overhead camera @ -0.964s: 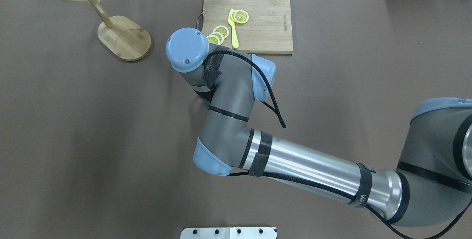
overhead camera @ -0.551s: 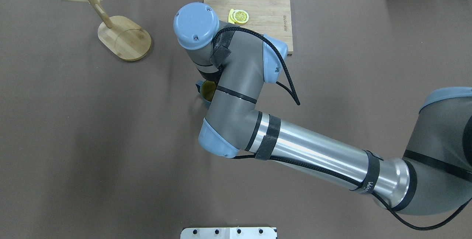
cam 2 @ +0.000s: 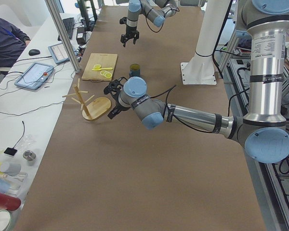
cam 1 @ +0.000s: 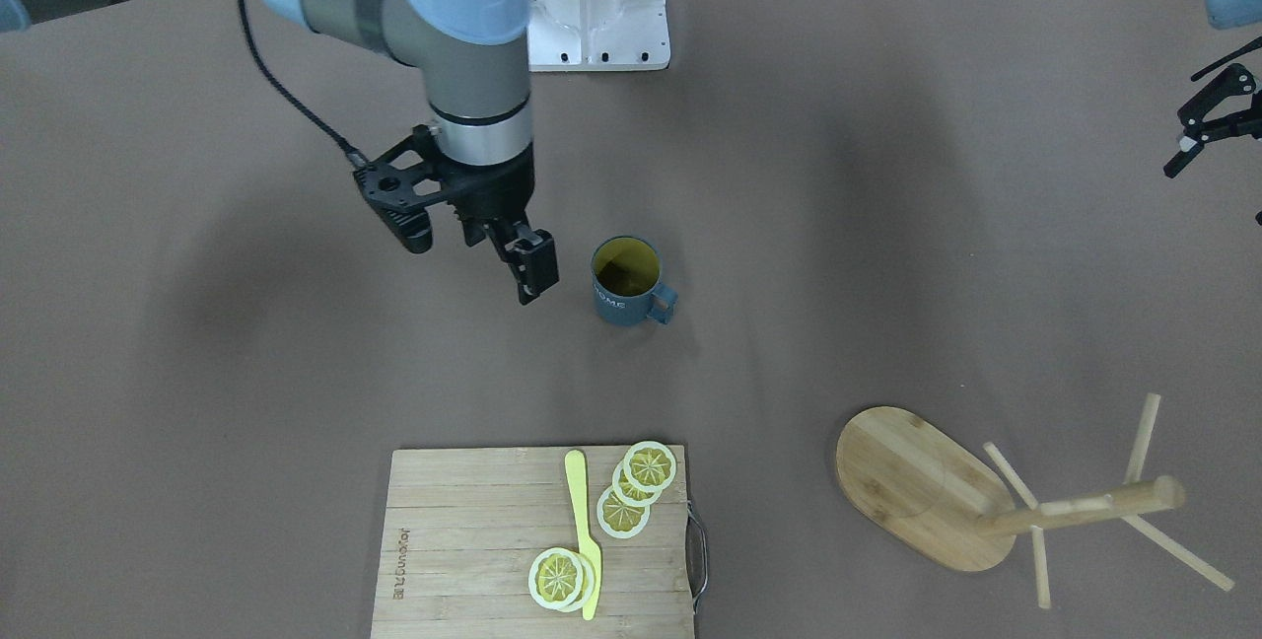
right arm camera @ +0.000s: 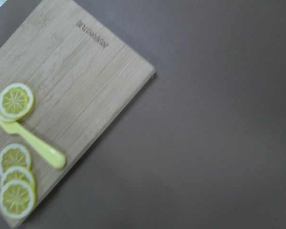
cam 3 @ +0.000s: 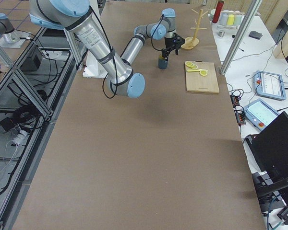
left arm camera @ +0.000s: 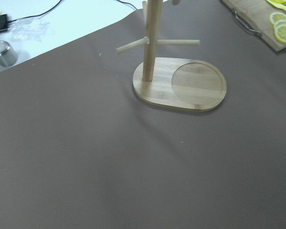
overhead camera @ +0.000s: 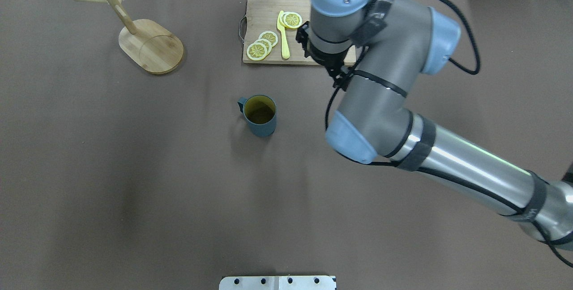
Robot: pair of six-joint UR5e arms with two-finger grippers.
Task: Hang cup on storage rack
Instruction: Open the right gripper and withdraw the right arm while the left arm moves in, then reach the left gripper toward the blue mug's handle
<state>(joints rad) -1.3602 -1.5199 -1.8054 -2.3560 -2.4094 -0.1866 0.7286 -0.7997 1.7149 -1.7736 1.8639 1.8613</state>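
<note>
The dark blue cup (overhead camera: 258,115) (cam 1: 626,282) stands upright on the brown table mat, free of both grippers, yellow-olive inside, its handle turned toward the rack's side. The bamboo storage rack (overhead camera: 152,47) (cam 1: 917,486) (left arm camera: 181,86) stands at the far left corner in the overhead view, its pegs bare. My right gripper (cam 1: 476,259) hangs open and empty just beside the cup, above the mat. My left gripper (cam 1: 1183,126) hovers open and empty at the table's side near the rack, which shows in the upper part of the left wrist view.
A wooden cutting board (overhead camera: 322,26) (cam 1: 473,540) with lemon slices and a yellow knife (overhead camera: 284,39) lies at the far edge, partly under my right wrist. A white mounting plate (cam 1: 592,28) sits at the robot's edge. A seated person (cam 2: 5,38) is beside the table.
My right arm has swung away from over the cup toward the cutting board, uncovering it. The cup stays standing in the same spot.
</note>
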